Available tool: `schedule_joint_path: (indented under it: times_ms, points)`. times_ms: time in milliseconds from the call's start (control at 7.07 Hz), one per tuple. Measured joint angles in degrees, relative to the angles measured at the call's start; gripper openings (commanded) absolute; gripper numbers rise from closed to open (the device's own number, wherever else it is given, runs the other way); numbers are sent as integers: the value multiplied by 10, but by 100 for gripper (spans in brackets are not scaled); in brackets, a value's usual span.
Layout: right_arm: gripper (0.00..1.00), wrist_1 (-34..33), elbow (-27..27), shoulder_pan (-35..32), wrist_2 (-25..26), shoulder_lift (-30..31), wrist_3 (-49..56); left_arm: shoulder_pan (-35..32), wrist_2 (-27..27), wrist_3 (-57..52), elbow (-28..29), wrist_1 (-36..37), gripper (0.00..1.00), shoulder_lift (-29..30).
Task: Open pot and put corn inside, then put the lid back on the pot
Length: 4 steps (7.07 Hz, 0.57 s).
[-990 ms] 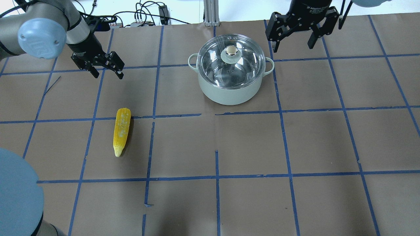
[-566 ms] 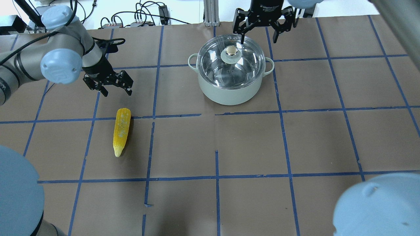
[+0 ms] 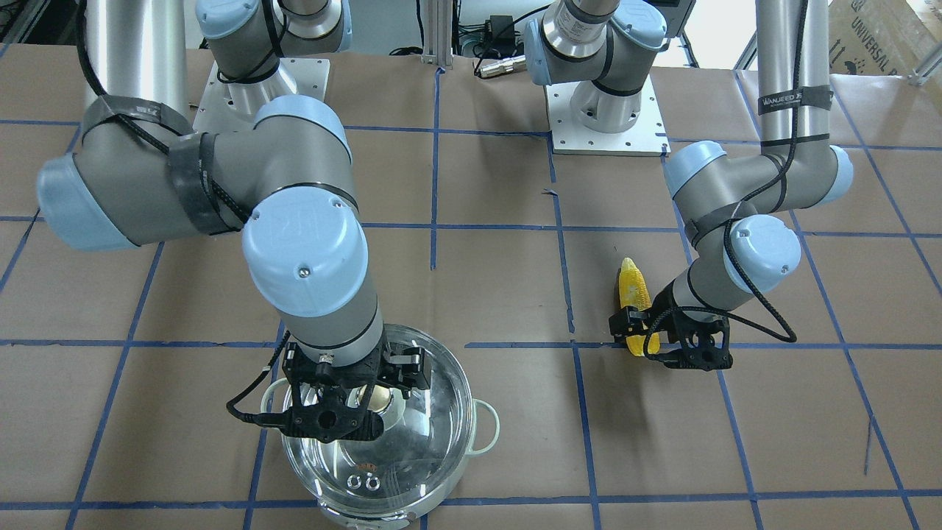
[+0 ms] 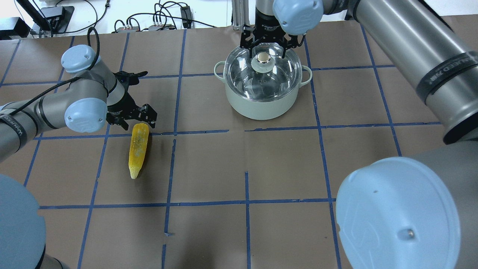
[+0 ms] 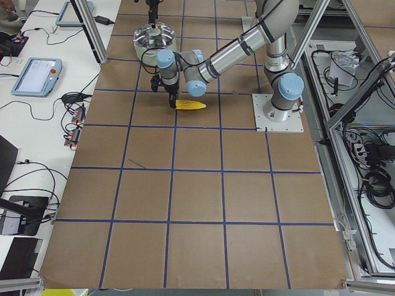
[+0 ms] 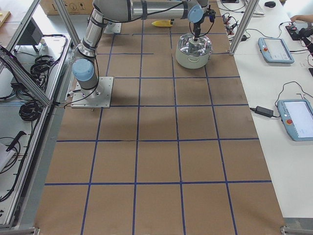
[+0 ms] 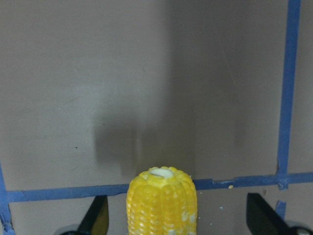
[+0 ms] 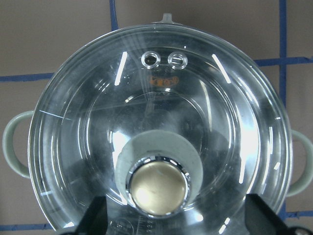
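The right gripper [image 4: 267, 51] hangs over the pot [image 4: 261, 106] in the upper middle of the overhead frame. Its jaws are spread wide, one finger on each side of the lid [image 4: 278, 76]'s knob [image 4: 263, 57]. In the right wrist view both fingers [image 8: 95, 218] stand clear of the knob [image 8: 159, 185] and grip nothing.

The left gripper [image 4: 131, 119] sits low at centre left of the overhead frame, over the blunt end of the corn cob [image 4: 138, 149]. Its jaws are also wide apart. The left wrist view shows the cob [image 7: 162, 200] between the fingers [image 7: 96, 215] with a gap on each side, so it holds nothing.

The pot has a pale green-grey outer wall, a shiny steel inside and two pale loop handles [image 4: 219, 71]. The clear glass lid sits closed on its rim, with two ringed vent holes [image 8: 150, 58] near the edge.

The yellow cob lies flat on the brown table [image 4: 283, 168] marked with blue tape lines [image 4: 201, 131]. Its tapered end points toward the bottom of the overhead frame, well apart from the pot.
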State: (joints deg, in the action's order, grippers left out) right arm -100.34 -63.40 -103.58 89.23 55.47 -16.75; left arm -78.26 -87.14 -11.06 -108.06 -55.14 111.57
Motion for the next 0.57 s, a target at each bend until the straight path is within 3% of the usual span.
schedule_joint_path:
  times_ms: [424, 566]
  points:
    - [61, -7, 1, -5, 1, -14, -6, 1, 0, 10, -31, 4, 98, -23]
    - [56, -8, 1, -4, 1, -15, -7, 2, 2, 6, -38, 10, 98, -25]
